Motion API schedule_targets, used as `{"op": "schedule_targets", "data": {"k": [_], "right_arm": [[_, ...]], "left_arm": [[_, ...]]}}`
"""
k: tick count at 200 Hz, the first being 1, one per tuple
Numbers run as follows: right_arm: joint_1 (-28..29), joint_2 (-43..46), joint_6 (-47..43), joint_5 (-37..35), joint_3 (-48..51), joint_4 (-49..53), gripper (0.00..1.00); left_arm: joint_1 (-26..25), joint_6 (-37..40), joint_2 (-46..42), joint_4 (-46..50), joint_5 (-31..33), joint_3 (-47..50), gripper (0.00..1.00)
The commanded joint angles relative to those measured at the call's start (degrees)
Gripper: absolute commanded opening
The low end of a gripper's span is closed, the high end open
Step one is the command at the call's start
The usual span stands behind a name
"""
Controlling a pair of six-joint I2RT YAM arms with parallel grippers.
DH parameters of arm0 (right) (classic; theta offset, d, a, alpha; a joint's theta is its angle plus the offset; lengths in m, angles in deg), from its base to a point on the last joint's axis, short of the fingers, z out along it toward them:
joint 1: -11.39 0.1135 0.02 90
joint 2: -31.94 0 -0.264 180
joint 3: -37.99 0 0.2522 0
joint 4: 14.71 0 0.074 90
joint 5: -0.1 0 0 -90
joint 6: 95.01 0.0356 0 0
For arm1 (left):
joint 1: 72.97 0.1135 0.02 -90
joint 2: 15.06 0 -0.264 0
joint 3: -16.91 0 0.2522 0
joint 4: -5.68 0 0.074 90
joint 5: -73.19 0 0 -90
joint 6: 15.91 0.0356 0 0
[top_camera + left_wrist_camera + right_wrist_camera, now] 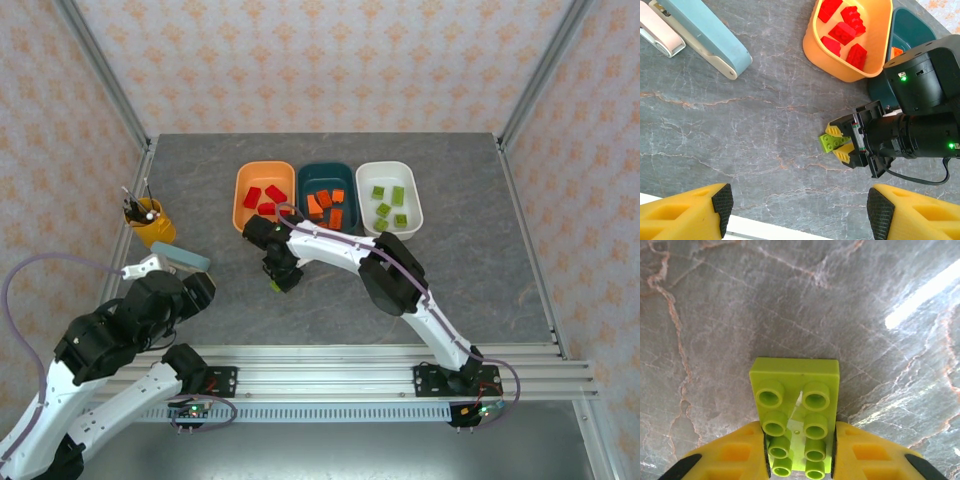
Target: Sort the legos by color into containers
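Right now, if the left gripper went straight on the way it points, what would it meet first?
The left gripper would probably meet bare table, short of the green lego the right gripper holds; depth unclear.

Obscured parts
Teal tub [912, 25] mostly behind right arm [925, 90]; green brick [795, 390], near end cut off at frame edge.

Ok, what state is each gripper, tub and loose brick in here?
right gripper, shut on the green lego
green lego, studs up, clamped at its near end
left gripper, open, empty
orange tub, holds red legos
teal tub, holds orange legos
white tub, holds green legos
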Motion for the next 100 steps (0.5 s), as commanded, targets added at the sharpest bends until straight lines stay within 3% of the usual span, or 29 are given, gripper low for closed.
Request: {"op": "schedule_targets", "data": {"k": [1,39,100], "right_arm": [[-0.96,-3.34,-1.19,-3.99,0.31,4.92,0.27],[-1.06,2.04,-7.10,-10.62,-1.14,8.24,0.26],[-3.54,21.63,-18.48,-22.75,7.67,11.62,0.26]], "left_arm": [[-0.32,0.70,1.30,-1.82,0.20,0.16,0.74],[-0.34,1.82,2.37,-4.55,-1.87,1.83,0.75],[-0.44,5.31,11.90,-21.86,-14.90,4.71,0.75]]}}
